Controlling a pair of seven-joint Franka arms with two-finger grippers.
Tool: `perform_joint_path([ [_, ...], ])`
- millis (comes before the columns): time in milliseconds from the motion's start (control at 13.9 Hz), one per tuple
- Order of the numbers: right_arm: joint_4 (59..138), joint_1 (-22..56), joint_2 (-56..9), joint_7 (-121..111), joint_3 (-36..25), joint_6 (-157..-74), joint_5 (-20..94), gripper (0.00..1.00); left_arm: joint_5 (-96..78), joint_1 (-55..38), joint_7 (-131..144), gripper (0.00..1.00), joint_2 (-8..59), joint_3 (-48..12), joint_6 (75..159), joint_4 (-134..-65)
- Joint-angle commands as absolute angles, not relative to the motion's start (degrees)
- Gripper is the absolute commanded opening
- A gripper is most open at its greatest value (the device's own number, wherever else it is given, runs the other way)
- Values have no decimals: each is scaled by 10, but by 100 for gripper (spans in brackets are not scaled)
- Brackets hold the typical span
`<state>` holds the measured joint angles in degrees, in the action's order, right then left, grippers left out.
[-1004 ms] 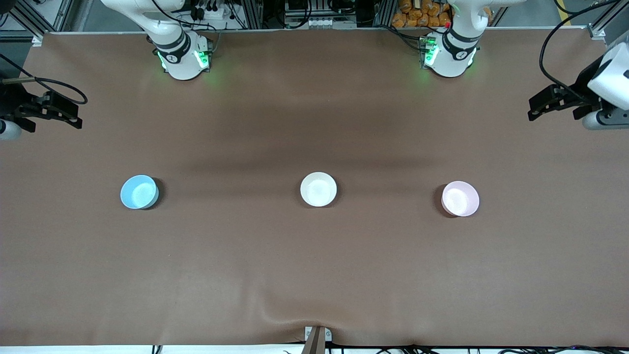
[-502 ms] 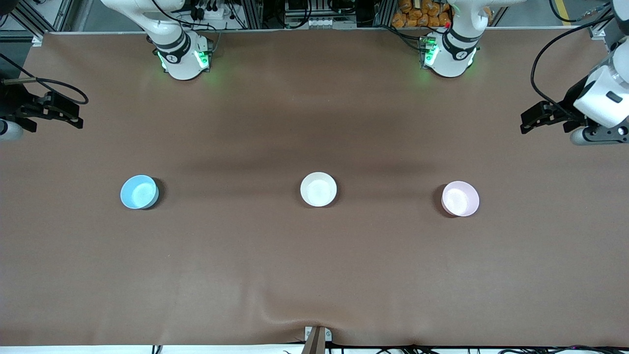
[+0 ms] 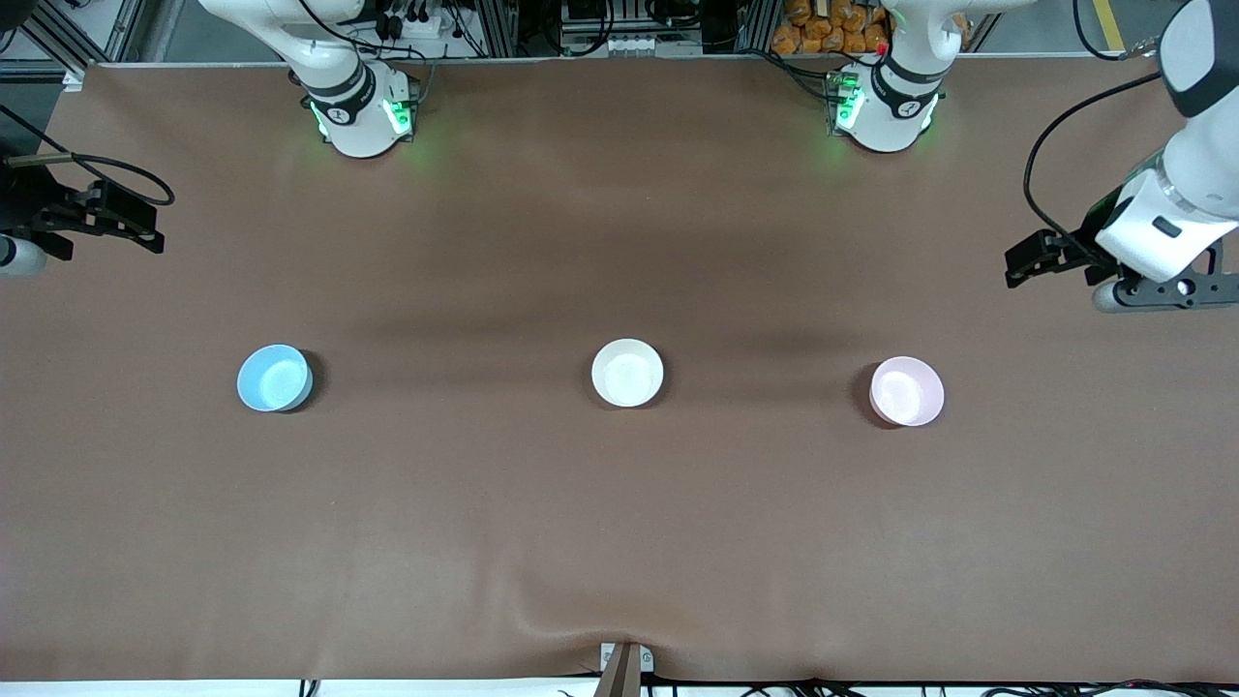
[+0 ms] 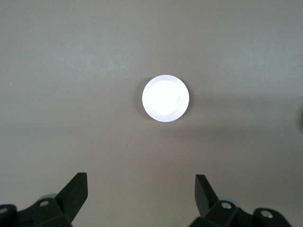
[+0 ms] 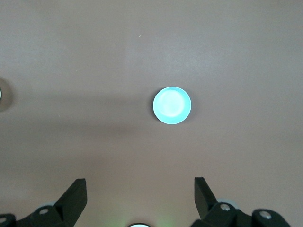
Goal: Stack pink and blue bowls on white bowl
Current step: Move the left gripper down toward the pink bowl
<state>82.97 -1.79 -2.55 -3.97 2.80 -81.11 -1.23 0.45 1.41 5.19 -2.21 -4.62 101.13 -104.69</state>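
Left tool (image 3: 1028, 263) and right tool (image 3: 116, 218), both spread wide and empty, hover high. Risk: pink bowl (image 3: 906, 390) tipping from an off-centre rim grasp.

The brown table (image 3: 619, 542) carries three upright bowls well apart in a row: blue bowl (image 3: 275, 378) toward the right arm's end, white bowl (image 3: 627, 372) between, pink bowl (image 3: 906, 390) toward the left arm's.

Robotics lab: two Franka arm bases (image 3: 363, 111) bolted along a brown-covered table (image 3: 619, 532), aluminium framing (image 3: 489, 24), cabling.
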Motion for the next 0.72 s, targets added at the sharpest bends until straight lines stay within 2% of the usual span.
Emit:
perform_joint_path([
  [0, 843, -24, -11, -42, 30, -815, -6, 100, 12, 27, 37, 100, -28, -47, 1069, -1093],
  [645, 843, -25, -11, -42, 30, -811, -6, 100, 12, 33, 37, 100, 14, -47, 1233, -1182],
])
